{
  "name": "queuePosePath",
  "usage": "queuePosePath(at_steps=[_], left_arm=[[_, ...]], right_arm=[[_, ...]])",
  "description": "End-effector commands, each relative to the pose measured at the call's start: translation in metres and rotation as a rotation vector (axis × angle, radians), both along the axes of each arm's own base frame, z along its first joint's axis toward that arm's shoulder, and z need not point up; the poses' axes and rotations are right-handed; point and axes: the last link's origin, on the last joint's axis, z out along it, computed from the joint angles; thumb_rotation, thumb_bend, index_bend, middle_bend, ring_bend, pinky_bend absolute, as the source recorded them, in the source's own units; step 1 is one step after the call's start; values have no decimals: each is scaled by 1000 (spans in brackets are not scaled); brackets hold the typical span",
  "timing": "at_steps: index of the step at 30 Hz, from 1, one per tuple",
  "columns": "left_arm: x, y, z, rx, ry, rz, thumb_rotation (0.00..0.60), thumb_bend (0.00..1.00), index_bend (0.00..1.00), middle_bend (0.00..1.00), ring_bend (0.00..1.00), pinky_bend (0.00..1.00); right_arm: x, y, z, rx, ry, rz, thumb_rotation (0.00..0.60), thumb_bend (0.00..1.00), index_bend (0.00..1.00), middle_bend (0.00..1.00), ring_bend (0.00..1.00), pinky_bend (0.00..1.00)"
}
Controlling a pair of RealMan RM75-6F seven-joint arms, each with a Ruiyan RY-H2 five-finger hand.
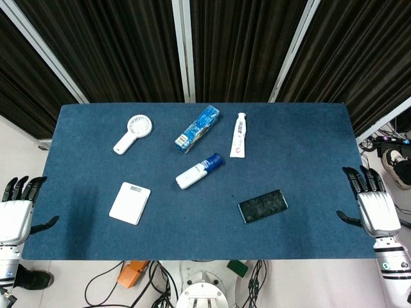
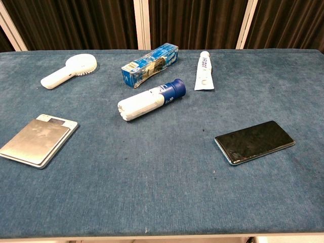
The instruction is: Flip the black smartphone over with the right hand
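One black phone (image 1: 262, 206), glossy and smudged, lies flat at 5 o'clock on the blue table (image 1: 308, 135), with one fan (image 1: 132, 133), box (image 1: 198, 128), tube (image 1: 239, 135), bottle (image 1: 199, 171) and scale (image 1: 130, 203); left hand (image 1: 16, 215) and right hand (image 1: 376, 208) spread empty.

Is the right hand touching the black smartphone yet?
Apart. Head view: right hand hangs off the table's edge, bare blue cloth between it and the black smartphone.

A desk (image 1: 83, 128) covered in dark blue felt-like cloth fills the middle of the room. Behind it hang black pleated curtains (image 1: 128, 45) divided by pale vertical posts (image 1: 184, 48). The floor (image 1: 77, 276) is light grey, with black cables (image 1: 109, 282) trailing beneath the desk's near edge.
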Motion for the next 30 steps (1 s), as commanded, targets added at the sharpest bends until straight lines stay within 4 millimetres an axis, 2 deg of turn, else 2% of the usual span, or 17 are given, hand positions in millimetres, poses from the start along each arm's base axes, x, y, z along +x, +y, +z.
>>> queuePosePath(at_steps=[1, 5, 9, 14, 21, 30], left_arm=[[-1, 0, -1, -8, -6, 8, 600, 148, 112, 127, 73, 0], [-1, 0, -2, -10, -2, 7, 600, 147, 113, 127, 73, 0], [2, 0, -3, -12, -5, -4, 600, 147, 112, 127, 73, 0], [5, 2, -4, -13, -2, -13, 600, 147, 112, 126, 73, 0], [6, 3, -4, -14, -3, -16, 600, 147, 112, 126, 73, 0], [6, 5, -4, -20, -3, -14, 600, 148, 112, 126, 73, 0]], right_arm=[[2, -1, -4, 17, -6, 5, 600, 216, 112, 167, 0, 93], [7, -4, -18, 99, -9, 22, 600, 216, 121, 167, 0, 93], [15, -12, -47, 248, -7, 51, 600, 216, 152, 160, 0, 93], [27, -27, -84, 374, 2, 95, 600, 220, 243, 117, 0, 93], [44, -49, -131, 457, -9, 151, 600, 223, 352, 116, 0, 93], [48, -60, -158, 492, 23, 164, 600, 227, 370, 116, 0, 93]])
